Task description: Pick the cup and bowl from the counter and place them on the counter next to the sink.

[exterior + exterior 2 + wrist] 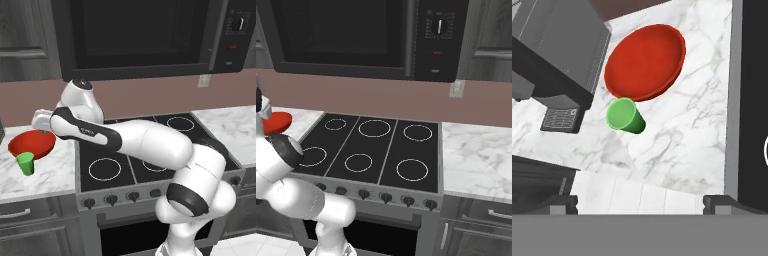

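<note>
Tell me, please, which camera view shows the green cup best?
The hand view: the cup stands in full sight from above, open rim visible, beside the red bowl. The left base view shows it small, from the side, at the counter's front. In the right base view I cannot make it out.

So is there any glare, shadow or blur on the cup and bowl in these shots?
Hand view: cup and bowl look sharp, with no cast shadow on the counter below the cup. Left base view: bowl rim shows a mild sheen, no harsh glare.
</note>
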